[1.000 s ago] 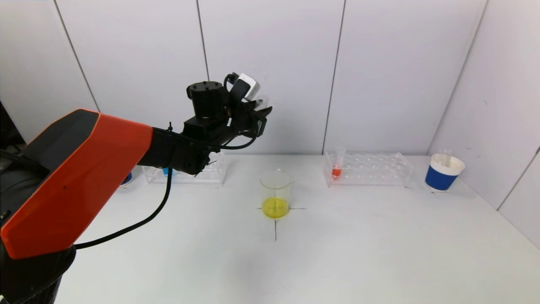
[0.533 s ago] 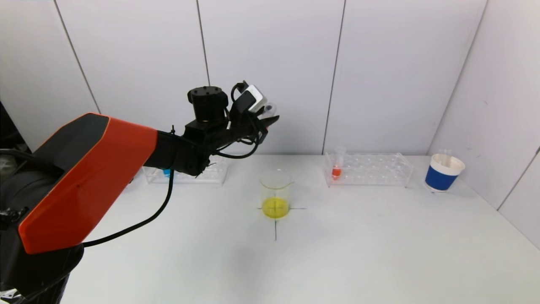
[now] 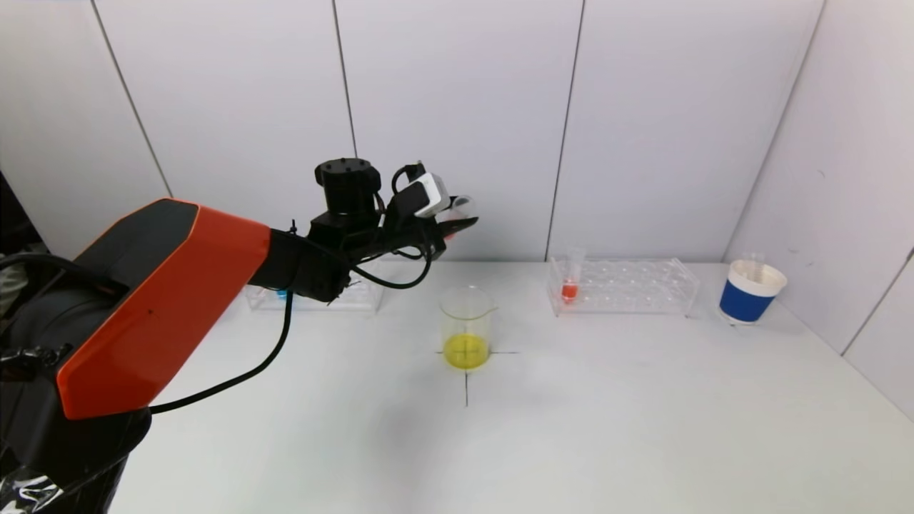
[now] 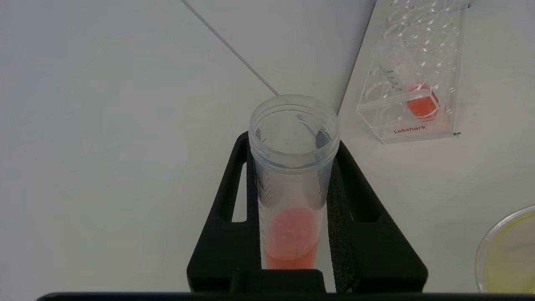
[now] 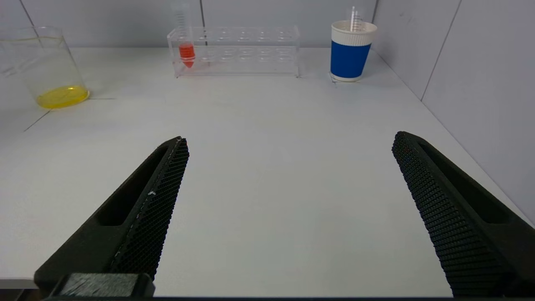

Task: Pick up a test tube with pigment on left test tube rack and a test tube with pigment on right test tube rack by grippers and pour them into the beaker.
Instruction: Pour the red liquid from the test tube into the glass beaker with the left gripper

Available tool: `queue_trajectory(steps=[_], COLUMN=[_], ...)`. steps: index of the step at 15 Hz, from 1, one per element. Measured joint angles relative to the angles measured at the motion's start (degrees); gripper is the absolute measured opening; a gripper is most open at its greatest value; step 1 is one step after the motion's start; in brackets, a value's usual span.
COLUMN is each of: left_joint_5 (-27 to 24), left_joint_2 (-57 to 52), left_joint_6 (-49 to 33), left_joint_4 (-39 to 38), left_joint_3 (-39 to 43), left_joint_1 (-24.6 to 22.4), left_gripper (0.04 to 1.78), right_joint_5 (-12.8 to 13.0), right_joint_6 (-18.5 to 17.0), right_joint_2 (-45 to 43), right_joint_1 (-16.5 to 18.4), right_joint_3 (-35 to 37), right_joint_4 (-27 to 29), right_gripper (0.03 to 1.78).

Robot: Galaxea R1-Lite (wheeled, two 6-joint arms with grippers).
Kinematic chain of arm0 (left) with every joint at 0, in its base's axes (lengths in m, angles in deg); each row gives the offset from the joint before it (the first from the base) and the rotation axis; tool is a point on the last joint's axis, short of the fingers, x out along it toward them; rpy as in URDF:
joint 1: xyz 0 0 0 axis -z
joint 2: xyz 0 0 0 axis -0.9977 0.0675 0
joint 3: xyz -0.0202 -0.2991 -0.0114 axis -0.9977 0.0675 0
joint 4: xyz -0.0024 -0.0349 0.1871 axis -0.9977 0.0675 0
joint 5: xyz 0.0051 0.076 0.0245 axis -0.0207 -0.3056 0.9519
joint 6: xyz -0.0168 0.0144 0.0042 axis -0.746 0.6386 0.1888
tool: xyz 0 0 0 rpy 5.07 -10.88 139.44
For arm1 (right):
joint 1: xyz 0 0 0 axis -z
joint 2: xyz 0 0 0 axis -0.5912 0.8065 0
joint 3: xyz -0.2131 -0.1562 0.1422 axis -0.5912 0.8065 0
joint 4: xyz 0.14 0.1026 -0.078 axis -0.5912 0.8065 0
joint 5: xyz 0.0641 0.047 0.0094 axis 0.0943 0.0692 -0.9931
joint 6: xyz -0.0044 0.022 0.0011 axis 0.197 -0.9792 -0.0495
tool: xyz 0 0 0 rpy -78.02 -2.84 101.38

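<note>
My left gripper (image 3: 457, 220) hangs in the air behind and above the beaker (image 3: 468, 328), shut on a test tube (image 4: 292, 167) of orange-red pigment that leans far over, its open mouth toward the right. Yellow liquid covers the bottom of the glass beaker, which stands on a black cross mark. The left rack (image 3: 364, 291) holds a blue-pigment tube (image 3: 283, 291), partly behind my arm. A red-pigment tube (image 3: 571, 275) stands at the left end of the right rack (image 3: 643, 285). My right gripper (image 5: 290, 142) is open and empty over the table's near right part; the head view does not show it.
A blue-and-white paper cup (image 3: 750, 291) with a clear tube in it stands at the far right by the side wall. Wall panels close off the back and right of the white table (image 3: 643, 414). The beaker also shows in the right wrist view (image 5: 46, 67).
My left gripper has moved right toward the beaker and dropped a little, tipping the held tube further toward level. The right gripper has not moved.
</note>
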Motion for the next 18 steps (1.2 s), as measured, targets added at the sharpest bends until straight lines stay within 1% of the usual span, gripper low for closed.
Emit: queue_trajectory(steps=[2,7,11,15,18], left_joint_5=[-2.7,-6.9,-7.9,-8.1,-9.5], left_joint_2=[0.5,2.0,2.6,2.9,2.8], left_joint_6=[1.9,7.5,9.6,14.6,17.6], left_joint_4=[-1.9,-6.8,-10.0,-11.5,-12.6], left_joint_3=[0.1,0.4,0.5,0.9,2.5], left_joint_1=[-0.9,-2.2,-2.3,-2.3,-2.2], left_gripper=[0.46,0.46,0.46,0.46,0.46], right_joint_5=[0.0,0.0,0.0,0.0,0.0], right_joint_6=[0.0,0.0,0.0,0.0,0.0], right_joint_2=[0.0,0.0,0.0,0.0,0.0], right_joint_1=[0.0,0.0,0.0,0.0,0.0], right_joint_3=[0.0,0.0,0.0,0.0,0.0], right_joint_4=[0.0,0.0,0.0,0.0,0.0], right_gripper=[1.77,1.77,1.77,1.77,1.77])
